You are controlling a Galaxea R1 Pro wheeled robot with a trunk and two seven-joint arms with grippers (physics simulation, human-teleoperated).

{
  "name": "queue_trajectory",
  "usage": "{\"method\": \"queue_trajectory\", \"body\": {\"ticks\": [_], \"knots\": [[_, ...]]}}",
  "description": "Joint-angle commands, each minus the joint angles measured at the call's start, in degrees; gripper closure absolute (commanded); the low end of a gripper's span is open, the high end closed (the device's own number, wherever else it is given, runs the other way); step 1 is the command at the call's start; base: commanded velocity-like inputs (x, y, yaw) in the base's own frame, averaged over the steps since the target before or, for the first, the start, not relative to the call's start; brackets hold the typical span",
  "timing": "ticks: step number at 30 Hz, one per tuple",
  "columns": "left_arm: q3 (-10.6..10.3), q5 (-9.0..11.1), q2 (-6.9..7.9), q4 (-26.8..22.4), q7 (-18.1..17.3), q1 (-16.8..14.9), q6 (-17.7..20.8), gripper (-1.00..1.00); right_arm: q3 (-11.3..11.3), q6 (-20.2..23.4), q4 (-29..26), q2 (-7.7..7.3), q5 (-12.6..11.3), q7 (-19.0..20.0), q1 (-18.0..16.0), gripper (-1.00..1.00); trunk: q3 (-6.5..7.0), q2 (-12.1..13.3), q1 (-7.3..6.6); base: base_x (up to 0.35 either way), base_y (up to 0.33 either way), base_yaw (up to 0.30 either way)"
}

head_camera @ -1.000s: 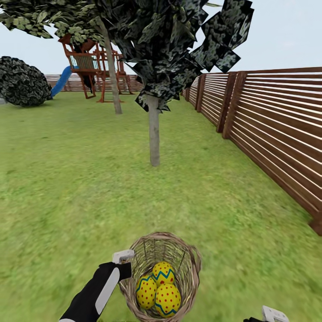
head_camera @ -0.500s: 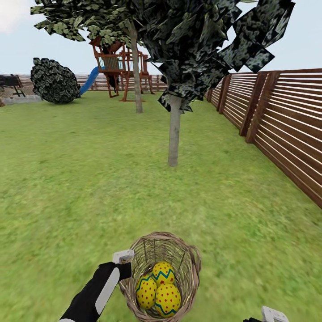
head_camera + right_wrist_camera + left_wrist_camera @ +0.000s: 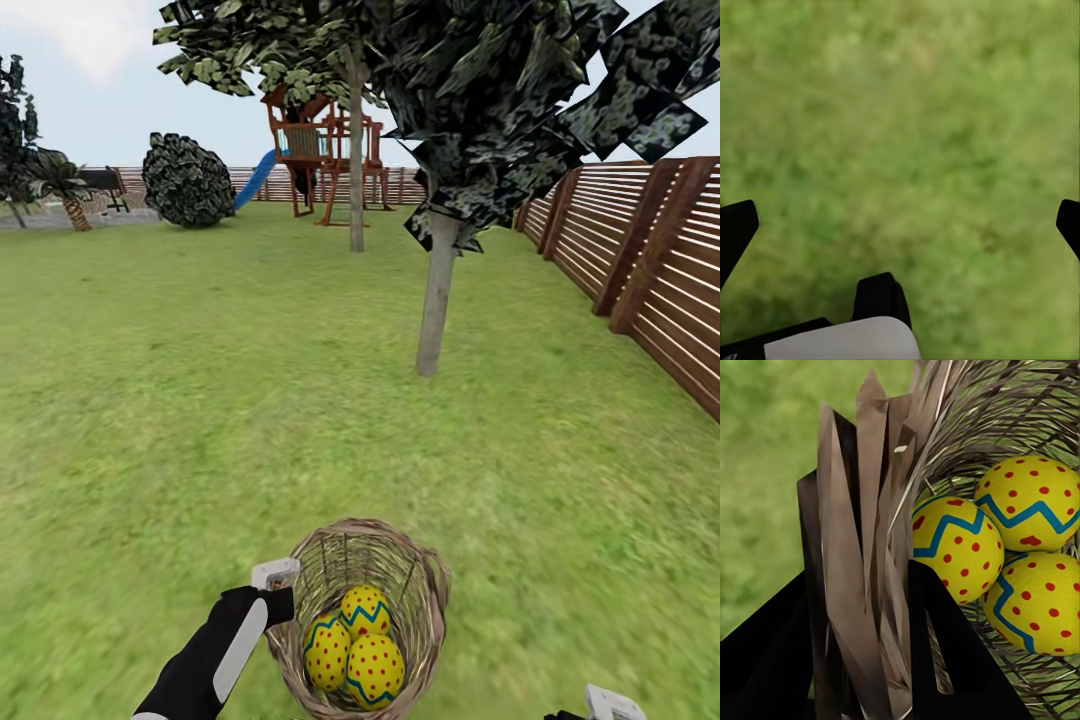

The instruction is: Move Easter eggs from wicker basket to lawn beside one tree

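1. Low in head view: basket (image 3: pixel 362 612) w/ three eggs (image 3: pixel 355 645) inside, left gripper (image 3: pixel 278 590) at its rim. Tree (image 3: pixel 434 300) stands well ahead on lawn (image 3: pixel 200 400), fence (image 3: pixel 650 270) to its right, playset (image 3: pixel 320 165) far back.
2. Left wrist view: gripper (image 3: pixel 862 660) clamped on basket wall (image 3: pixel 870 547), black fingers (image 3: pixel 952 660) either side; eggs (image 3: pixel 997 547) just beside.
3. Right wrist view: right gripper (image 3: pixel 900 225) over blurred grass (image 3: pixel 907 135); tips wide apart, prob. holding nothing.
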Motion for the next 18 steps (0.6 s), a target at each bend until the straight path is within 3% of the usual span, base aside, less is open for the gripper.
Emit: {"method": "queue_trajectory", "body": {"ticks": [1, 8, 9, 12, 18], "knots": [[-0.2, 0.9, 0.01, -0.1, 0.5, -0.1, 0.0, 1.00, -0.5, 0.3, -0.1, 0.02, 0.6, 0.4, 0.0, -1.00, -0.06, 0.0, 0.00, 0.000, 0.000, 0.294], [-0.2, 0.9, 0.01, -0.1, 0.5, -0.1, 0.0, 1.00, -0.5, 0.4, -0.1, 0.02, 0.6, 0.9, 0.0, -1.00, -0.10, 0.0, 0.00, 0.000, 0.000, 0.057], [-0.2, 0.9, 0.01, -0.1, 0.5, -0.1, 0.0, 1.00, -0.5, 0.4, 0.5, 0.02, 1.2, 0.8, 0.0, -1.00, -0.10, 0.0, 0.00, 0.000, 0.000, 0.000], [-0.2, 0.9, 0.01, -0.1, 0.5, -0.1, 0.0, 1.00, -0.5, 0.2, 1.4, 0.02, 6.2, 0.8, 0.0, -1.00, -0.10, 0.0, 0.00, 0.000, 0.000, 0.000], [-0.2, 0.9, 0.01, -0.4, 0.5, -0.1, 0.0, 1.00, -0.6, 0.2, 1.5, 0.42, 7.1, 0.7, 0.0, -1.00, -0.43, 0.0, 0.00, 0.000, 0.000, 0.080]]}}
